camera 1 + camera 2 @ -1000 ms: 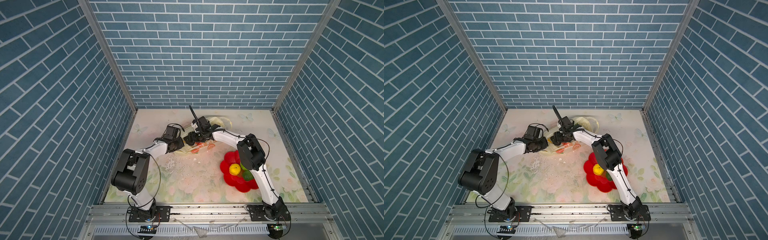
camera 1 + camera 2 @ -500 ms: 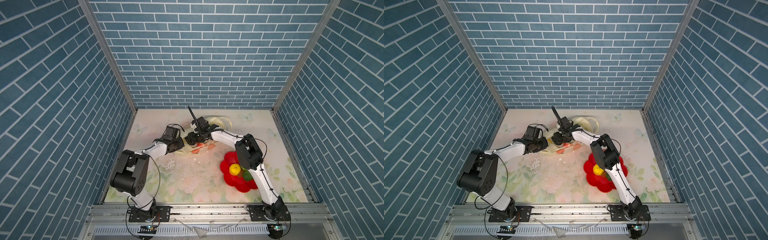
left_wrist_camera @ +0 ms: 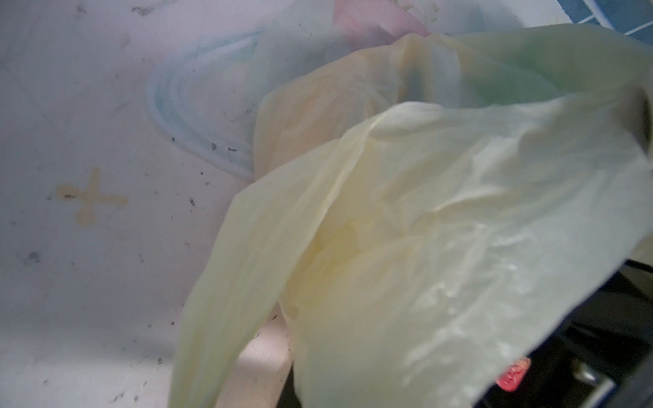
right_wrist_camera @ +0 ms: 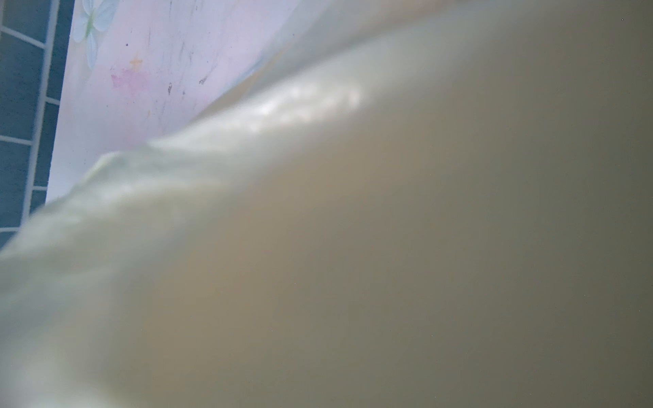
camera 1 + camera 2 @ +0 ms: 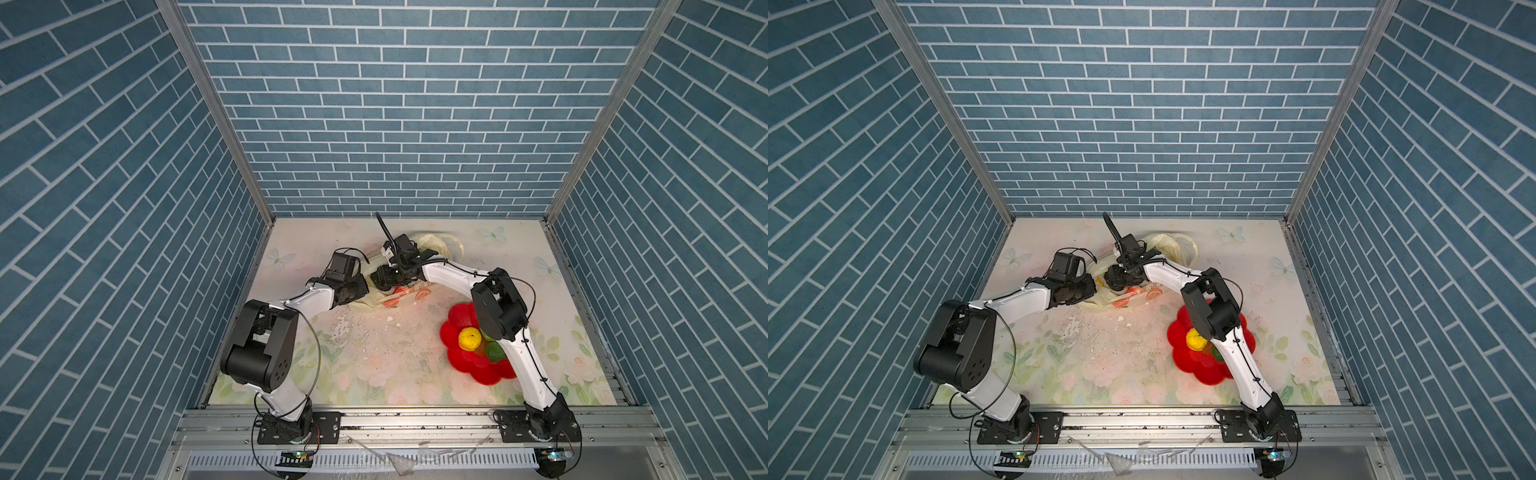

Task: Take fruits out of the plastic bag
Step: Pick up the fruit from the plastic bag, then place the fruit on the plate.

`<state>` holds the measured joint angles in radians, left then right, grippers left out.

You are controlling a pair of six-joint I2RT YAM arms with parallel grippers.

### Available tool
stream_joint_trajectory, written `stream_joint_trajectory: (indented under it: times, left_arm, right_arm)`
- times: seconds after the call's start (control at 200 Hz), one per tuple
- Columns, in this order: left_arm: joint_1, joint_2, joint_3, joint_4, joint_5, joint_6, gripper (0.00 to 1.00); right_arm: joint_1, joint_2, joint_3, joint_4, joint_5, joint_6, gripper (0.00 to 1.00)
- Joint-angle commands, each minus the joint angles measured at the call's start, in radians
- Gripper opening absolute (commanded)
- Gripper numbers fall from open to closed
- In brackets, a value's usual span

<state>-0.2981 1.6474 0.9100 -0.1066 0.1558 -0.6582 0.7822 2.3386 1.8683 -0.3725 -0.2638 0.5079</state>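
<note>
My right gripper (image 5: 381, 283) is buried in the mouth of the plastic bag (image 5: 401, 296). Film blankets its wrist view, so I can't tell whether the jaws stand apart or are pinching anything. Just beside it, my left gripper (image 5: 360, 287) is clenched on the bag's edge, propping the mouth up.

I read this as the reach-in for another fruit, though none shows through the film. Next I need a lift that doesn't drag plastic along.

Back along the right arm, the red flower-shaped plate (image 5: 473, 370) already carries a lemon (image 5: 469, 337) and a green fruit (image 5: 495, 354), and that arm's elbow (image 5: 498, 303) overhangs it.
</note>
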Motion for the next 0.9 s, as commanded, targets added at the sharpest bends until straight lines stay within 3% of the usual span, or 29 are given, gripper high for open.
stream_joint_trajectory:
  times: [0.0,0.515,0.895]
  left_arm:
    - [0.004,-0.017,-0.006,-0.006,0.004,0.006,0.13]
    - [0.004,-0.022,-0.013,0.000,0.009,0.006,0.14]
    - [0.005,-0.005,-0.019,0.024,0.020,0.001,0.14]
  right_arm:
    - [0.007,-0.119,-0.080,0.022,0.033,-0.016,0.54]
    - [0.003,-0.627,-0.553,-0.016,0.218,-0.005,0.54]
    - [0.009,-0.972,-0.823,-0.131,0.367,0.121,0.53]
